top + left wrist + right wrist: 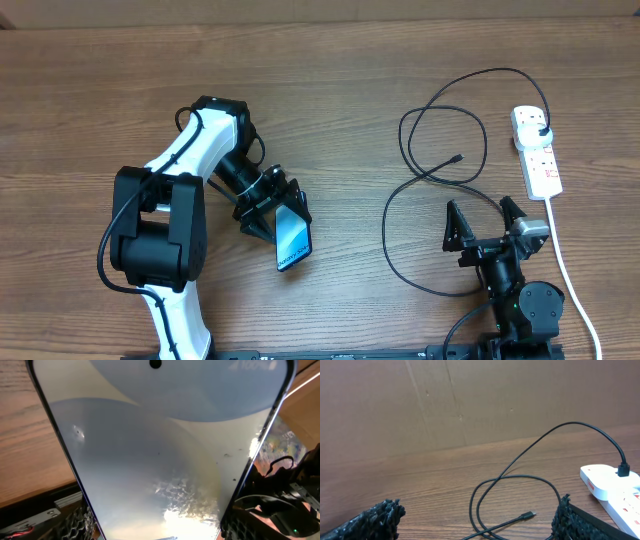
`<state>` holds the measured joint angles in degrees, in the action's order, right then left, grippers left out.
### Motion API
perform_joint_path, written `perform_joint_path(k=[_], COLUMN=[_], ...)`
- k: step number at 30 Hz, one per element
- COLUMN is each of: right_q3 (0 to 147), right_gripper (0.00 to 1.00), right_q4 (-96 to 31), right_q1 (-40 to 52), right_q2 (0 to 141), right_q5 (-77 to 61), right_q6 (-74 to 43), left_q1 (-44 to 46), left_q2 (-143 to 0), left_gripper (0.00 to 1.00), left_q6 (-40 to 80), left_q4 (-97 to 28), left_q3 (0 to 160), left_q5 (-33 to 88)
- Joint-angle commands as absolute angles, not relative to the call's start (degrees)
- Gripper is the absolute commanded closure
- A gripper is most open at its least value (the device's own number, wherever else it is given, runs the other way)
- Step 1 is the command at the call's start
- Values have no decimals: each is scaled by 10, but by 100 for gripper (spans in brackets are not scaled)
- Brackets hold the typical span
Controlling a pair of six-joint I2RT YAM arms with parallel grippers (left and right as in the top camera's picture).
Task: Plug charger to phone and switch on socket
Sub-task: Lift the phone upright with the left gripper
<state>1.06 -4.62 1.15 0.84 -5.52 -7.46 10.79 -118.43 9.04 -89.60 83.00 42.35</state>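
My left gripper (272, 207) is shut on the phone (293, 238), gripping its long edges and holding it tilted at the table's centre-left. In the left wrist view the phone (160, 460) fills the frame between the dark fingers (75, 522). The charger, a thin black cable (420, 140), loops across the right of the table. Its connector tip (458, 157) lies free and its plug (541, 131) sits in the socket (537, 155). My right gripper (481, 213) stands open and empty, just near of the cable. In the right wrist view the tip (532, 514) lies between its fingers (572, 522), and the socket (612, 491) is at right.
A thick white cord (572, 275) runs from the socket down to the table's front edge, beside the right arm's base. A brown cardboard wall (470, 400) stands behind the table. Bare wooden tabletop (340, 120) lies between the two arms.
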Motion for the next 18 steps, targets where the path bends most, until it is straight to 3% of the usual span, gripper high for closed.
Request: perform_joint_path(k=[1, 18], right_q3=[5, 5], right_gripper=[0, 0], right_q4=[-44, -44], right_q1=[10, 10], right_q2=[2, 2], right_q5=[-52, -52], right_q6=[-72, -72], left_q1=[109, 109], left_q2=[-1188, -1188], left_gripper=[49, 50], left_q6=[74, 72], left_q4=[-908, -917], left_q3=[844, 844], left_q5=[450, 451])
